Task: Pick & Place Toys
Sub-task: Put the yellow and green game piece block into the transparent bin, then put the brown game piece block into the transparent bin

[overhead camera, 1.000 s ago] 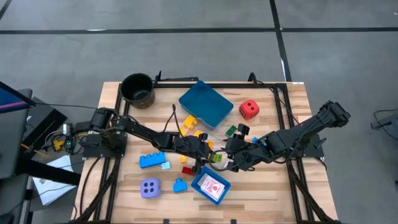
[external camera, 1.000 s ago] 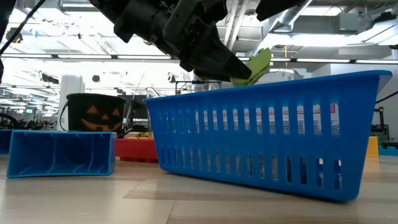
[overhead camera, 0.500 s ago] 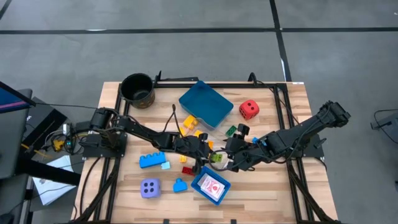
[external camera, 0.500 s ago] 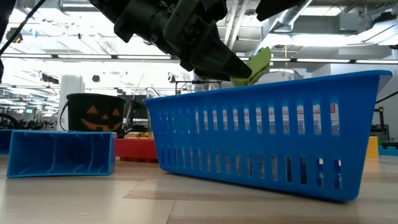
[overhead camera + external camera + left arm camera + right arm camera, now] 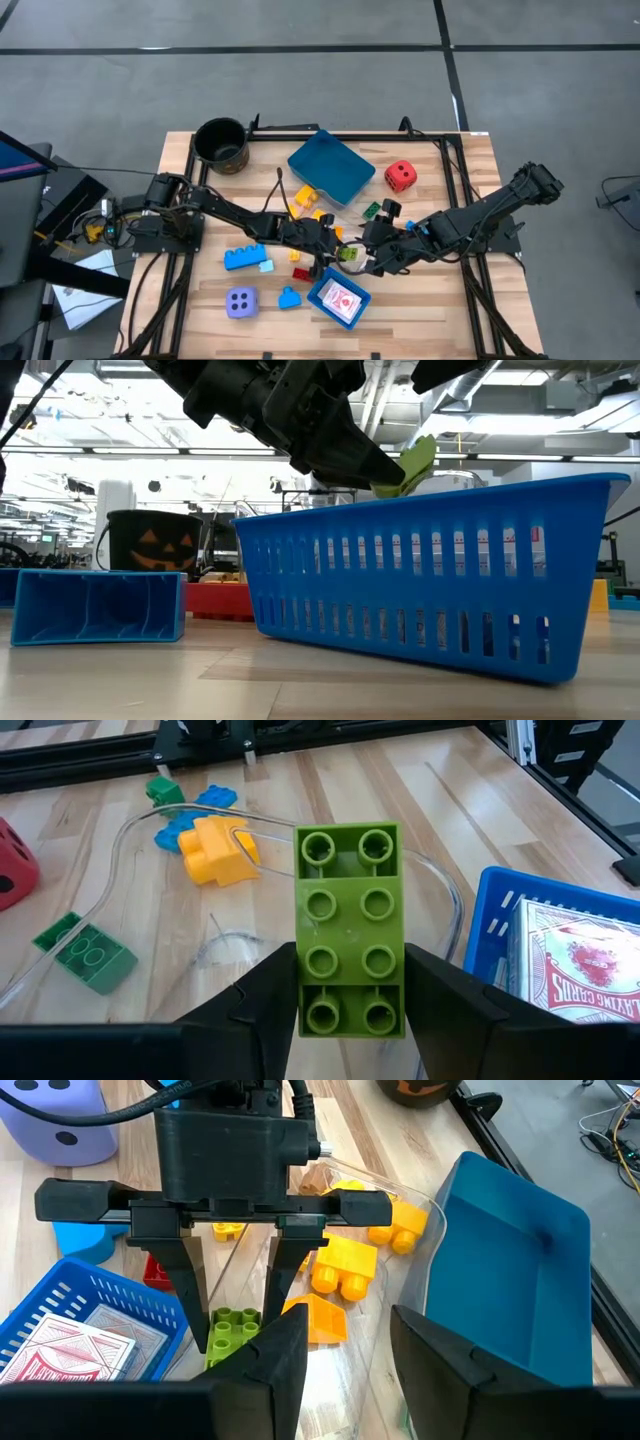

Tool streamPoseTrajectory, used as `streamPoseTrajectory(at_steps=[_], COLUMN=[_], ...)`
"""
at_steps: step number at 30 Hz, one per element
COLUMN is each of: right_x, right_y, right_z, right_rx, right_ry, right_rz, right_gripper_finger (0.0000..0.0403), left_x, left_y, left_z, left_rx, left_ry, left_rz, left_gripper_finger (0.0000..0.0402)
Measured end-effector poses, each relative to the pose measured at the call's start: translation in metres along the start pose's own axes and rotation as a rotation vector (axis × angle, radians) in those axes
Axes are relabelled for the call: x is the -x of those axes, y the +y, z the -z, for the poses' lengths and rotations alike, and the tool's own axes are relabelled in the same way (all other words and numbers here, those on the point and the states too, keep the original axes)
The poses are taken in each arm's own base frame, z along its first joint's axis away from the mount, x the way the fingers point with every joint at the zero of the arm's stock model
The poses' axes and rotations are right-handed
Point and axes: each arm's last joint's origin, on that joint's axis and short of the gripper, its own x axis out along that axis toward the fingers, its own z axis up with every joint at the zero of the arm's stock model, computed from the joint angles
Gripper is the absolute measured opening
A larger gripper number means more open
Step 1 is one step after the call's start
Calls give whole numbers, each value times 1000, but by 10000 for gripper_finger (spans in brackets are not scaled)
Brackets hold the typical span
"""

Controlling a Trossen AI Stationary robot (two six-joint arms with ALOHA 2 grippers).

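Nothing has moved in the last second. The left tool (image 5: 350,1010) still holds the light green brick (image 5: 349,928) at the counter's middle, at 12 o'clock of the small blue basket (image 5: 338,299). The right tool (image 5: 345,1342) waits, half open, holding nothing. The drop is not done yet.

Even, diffuse overhead light fills the scene, and shadows on the pale wooden slatted table (image 5: 420,300) are soft and short. In the low view, bright ceiling lights behind leave the dark arm nearly a silhouette, and the room beyond is hazy. The clear curved plastic sheet (image 5: 400,1285) carries faint glare. The wrist views are sharp.
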Motion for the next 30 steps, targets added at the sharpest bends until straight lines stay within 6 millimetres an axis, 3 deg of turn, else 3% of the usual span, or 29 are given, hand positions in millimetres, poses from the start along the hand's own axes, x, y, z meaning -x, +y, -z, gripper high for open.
streamPoseTrajectory(at_steps=[13, 24, 30], right_x=[0, 0, 0], right_y=[0, 0, 0], right_z=[0, 0, 0], right_rx=[0, 0, 0], right_ry=[0, 0, 0], right_rz=[0, 0, 0], right_gripper_finger=[136, 136, 136], left_x=[0, 0, 0], left_y=[0, 0, 0], left_z=[0, -1, -1], left_rx=[0, 1, 1], left_ry=[1, -12, -14], left_rz=[1, 0, -1], left_gripper_finger=[168, 270, 291])
